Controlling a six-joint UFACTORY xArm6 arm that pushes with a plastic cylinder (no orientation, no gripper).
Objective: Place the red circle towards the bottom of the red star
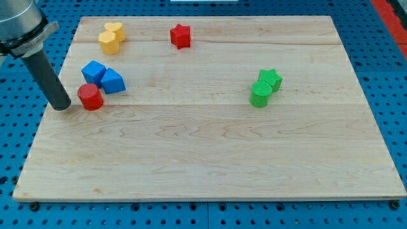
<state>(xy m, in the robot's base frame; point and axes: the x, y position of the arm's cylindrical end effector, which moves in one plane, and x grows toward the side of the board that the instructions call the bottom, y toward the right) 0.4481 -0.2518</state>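
Observation:
The red circle, a short red cylinder, stands near the board's left edge. The red star sits near the view's top, well up and to the right of the circle. My tip rests on the board just left of the red circle, very close to it or touching; I cannot tell which. The dark rod rises from it up and to the left.
A blue cube and a blue triangle sit right above the red circle. Two yellow blocks lie at the top left. A green star and a green cylinder sit at right. The wooden board has blue pegboard around it.

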